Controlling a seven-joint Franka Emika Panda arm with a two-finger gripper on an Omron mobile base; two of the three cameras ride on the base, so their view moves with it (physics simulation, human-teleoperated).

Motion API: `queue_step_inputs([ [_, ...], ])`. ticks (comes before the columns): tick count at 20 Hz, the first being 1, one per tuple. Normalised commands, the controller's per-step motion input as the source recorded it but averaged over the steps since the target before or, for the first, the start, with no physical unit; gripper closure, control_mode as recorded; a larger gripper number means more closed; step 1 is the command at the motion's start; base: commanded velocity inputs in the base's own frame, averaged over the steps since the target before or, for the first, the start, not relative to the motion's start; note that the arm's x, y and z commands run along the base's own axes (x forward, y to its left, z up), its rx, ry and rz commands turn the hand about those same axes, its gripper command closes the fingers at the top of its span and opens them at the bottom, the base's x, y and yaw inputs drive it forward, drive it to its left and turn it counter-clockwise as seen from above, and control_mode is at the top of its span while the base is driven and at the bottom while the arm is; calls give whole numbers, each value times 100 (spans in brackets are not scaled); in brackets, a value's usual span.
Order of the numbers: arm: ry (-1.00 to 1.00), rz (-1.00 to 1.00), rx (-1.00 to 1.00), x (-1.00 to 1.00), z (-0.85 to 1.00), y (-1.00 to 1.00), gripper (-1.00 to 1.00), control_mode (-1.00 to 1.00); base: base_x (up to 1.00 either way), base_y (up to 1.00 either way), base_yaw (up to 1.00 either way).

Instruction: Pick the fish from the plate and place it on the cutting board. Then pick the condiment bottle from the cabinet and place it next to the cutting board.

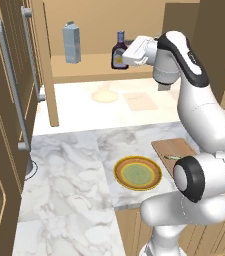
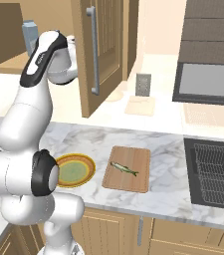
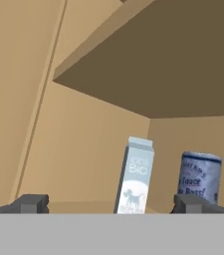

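Fish (image 2: pixel 124 169): on the board (image 2: pixel 127 169) | gripper (image 3: pixel 111 204): fingers apart, holding nothing | you: aim at the bottle (image 1: pixel 119 51) beside the carton (image 1: pixel 72 43), grab its middle.

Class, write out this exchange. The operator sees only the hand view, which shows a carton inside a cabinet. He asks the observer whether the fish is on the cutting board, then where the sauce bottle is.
Operator: Is the fish on the cutting board?
Observer: Yes. The fish lies on the cutting board.
Operator: Where is the sauce bottle?
Observer: The bottle stands upright on the cabinet shelf. In the left base view it is to the right of the carton.
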Motion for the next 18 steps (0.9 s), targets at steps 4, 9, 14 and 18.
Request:
queue_step_inputs([
  [4,0,0,0,13,0,0,-100,-100,0,0,0],
  [9,0,0,0,21,0,0,-100,-100,0,0,0],
  [14,0,0,0,28,0,0,-100,-100,0,0,0],
  [18,0,0,0,27,0,0,-100,-100,0,0,0],
])
